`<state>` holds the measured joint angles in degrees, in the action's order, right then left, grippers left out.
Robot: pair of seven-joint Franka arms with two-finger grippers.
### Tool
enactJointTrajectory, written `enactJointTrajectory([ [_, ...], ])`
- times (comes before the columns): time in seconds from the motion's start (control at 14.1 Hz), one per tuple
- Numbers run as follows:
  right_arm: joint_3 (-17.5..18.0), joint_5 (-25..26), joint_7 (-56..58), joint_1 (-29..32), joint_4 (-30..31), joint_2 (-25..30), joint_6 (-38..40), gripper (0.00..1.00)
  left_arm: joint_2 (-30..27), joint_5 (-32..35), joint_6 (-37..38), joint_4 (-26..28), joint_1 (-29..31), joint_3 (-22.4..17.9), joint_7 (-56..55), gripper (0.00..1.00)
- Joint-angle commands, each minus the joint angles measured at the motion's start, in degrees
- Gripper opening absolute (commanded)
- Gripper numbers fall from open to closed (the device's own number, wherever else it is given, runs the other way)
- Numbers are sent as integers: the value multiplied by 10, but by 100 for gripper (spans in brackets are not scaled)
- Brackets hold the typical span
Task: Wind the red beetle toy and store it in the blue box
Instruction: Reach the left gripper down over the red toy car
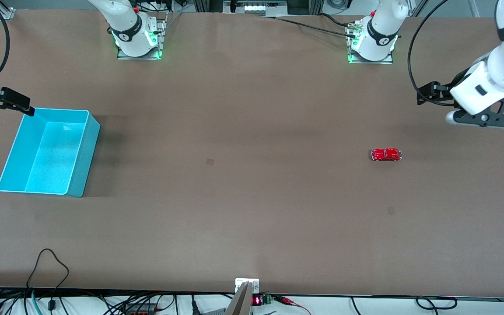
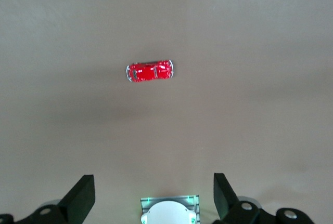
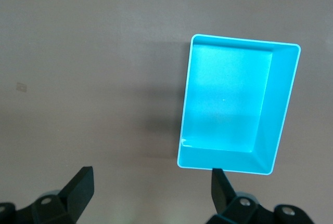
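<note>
The red beetle toy (image 1: 386,154) stands on the brown table toward the left arm's end, on its wheels; the left wrist view shows the toy (image 2: 150,71) from above. My left gripper (image 1: 427,94) hangs open in the air over the table near that end, clear of the toy, with nothing between its fingers (image 2: 83,195). The blue box (image 1: 53,157) sits empty toward the right arm's end. My right gripper (image 1: 9,105) hovers open beside the box's corner farthest from the front camera. In the right wrist view the box (image 3: 234,99) lies just past one of its fingertips (image 3: 221,185).
The two arm bases (image 1: 138,39) (image 1: 372,41) stand at the table's edge farthest from the front camera. Cables (image 1: 48,271) trail along the nearest edge. A wide stretch of bare table separates toy and box.
</note>
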<state>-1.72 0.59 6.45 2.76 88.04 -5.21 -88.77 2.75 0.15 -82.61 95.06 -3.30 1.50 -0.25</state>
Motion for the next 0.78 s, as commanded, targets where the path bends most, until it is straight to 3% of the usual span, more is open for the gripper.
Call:
enactJointTrajectory([
  [0.0,1,8,-2,-1,-7,-19,5,100,15,0,-3,23,5,0,9,100],
  [0.21,2,10,-2,-2,-5,-33,9,100,15,2,-52,71,-2,0,27,100],
  [0.71,2,8,-5,-1,6,-38,24,100,47,27,-271,206,6,-1,353,100],
])
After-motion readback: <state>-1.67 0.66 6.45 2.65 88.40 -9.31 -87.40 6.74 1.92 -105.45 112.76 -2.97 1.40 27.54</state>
